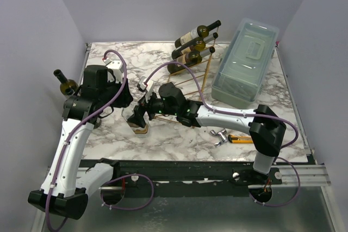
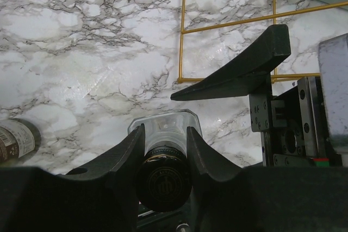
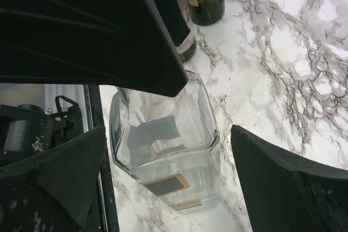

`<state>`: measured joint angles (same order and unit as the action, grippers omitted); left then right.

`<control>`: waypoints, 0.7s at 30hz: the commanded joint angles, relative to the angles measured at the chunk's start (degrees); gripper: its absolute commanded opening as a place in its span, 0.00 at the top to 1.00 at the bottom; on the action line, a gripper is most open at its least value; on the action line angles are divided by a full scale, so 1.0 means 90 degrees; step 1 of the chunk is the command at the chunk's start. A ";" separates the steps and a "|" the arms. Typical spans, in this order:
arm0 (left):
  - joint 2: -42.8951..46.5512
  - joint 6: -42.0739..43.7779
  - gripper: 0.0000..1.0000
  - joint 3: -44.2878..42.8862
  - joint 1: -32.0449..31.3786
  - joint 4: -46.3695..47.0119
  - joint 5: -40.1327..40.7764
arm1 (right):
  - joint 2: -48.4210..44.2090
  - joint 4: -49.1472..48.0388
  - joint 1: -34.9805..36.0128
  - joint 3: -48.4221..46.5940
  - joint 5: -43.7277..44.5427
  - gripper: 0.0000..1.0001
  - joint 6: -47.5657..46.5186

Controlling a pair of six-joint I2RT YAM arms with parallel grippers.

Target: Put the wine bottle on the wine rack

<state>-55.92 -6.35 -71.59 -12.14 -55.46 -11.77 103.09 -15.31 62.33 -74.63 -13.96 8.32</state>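
Left gripper (image 2: 166, 134) clamps our clear glass bottle (image 3: 163, 126) by its capped neck, upright on the marble table (image 1: 179, 140). Right gripper (image 3: 166, 161) gapes wide around its body. We judge the wine rack (image 1: 206, 71) lies beyond, rightward, nearer our right arm.

The marble counter (image 1: 179, 139) carries one gold wire wine rack (image 2: 181, 36) bearing three dark wine bottles (image 1: 191, 47), two more dark bottles (image 1: 67, 85) at its left edge, one clear glass bottle (image 1: 138, 120), one blue-grey plastic box (image 1: 246, 61) and one yellow utility knife (image 1: 239, 138).
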 commanded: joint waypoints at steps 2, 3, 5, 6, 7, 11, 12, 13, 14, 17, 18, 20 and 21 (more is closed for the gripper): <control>0.0001 0.0053 0.88 -0.0171 -0.0048 0.0478 -0.0247 | -0.0207 -0.0245 0.0051 0.0128 0.0421 0.00 0.0065; -0.0024 0.0077 0.88 -0.0147 -0.0048 0.0492 -0.0262 | -0.0261 -0.0318 0.0050 0.0190 0.0451 0.00 0.0085; -0.0072 0.0091 0.87 -0.0134 -0.0063 0.0489 -0.0292 | -0.0307 -0.0393 0.0054 0.0281 0.0493 0.00 0.0111; -0.0089 0.0109 0.86 -0.0123 -0.0074 0.0492 -0.0301 | -0.0301 -0.0384 0.0050 0.0284 0.0499 0.00 0.0139; -0.0108 0.0110 0.85 -0.0113 -0.0090 0.0494 -0.0306 | -0.0294 -0.0373 0.0048 0.0285 0.0495 0.00 0.0150; -0.0115 0.0110 0.81 -0.0045 -0.0169 0.0498 -0.0314 | -0.0307 -0.0419 0.0055 0.0369 0.0541 0.00 0.0244; -0.0115 0.0110 0.80 -0.0025 -0.0183 0.0498 -0.0313 | -0.0316 -0.0419 0.0052 0.0389 0.0552 0.00 0.0256; -0.0109 0.0110 0.79 -0.0012 -0.0203 0.0498 -0.0326 | -0.0319 -0.0420 0.0052 0.0405 0.0565 0.00 0.0264; -0.0113 0.0110 0.77 0.0003 -0.0216 0.0498 -0.0358 | -0.0334 -0.0419 0.0051 0.0425 0.0583 0.00 0.0271; -0.0091 0.0119 0.73 0.0043 -0.0242 0.0498 -0.0435 | -0.0382 -0.0414 0.0053 0.0478 0.0654 0.00 0.0271; -0.0086 0.0124 0.71 0.0062 -0.0252 0.0498 -0.0434 | -0.0399 -0.0402 0.0049 0.0498 0.0668 0.00 0.0280; -0.0049 0.0139 0.68 0.0110 -0.0262 0.0498 -0.0440 | -0.0437 -0.0391 0.0056 0.0537 0.0691 0.00 0.0286; -0.0046 0.0146 0.66 0.0139 -0.0263 0.0498 -0.0445 | -0.0456 -0.0391 0.0048 0.0553 0.0701 0.00 0.0282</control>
<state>-57.84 -5.06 -70.57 -14.04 -55.29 -12.71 101.78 -17.12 62.48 -70.74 -9.63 10.50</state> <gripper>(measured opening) 0.354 0.998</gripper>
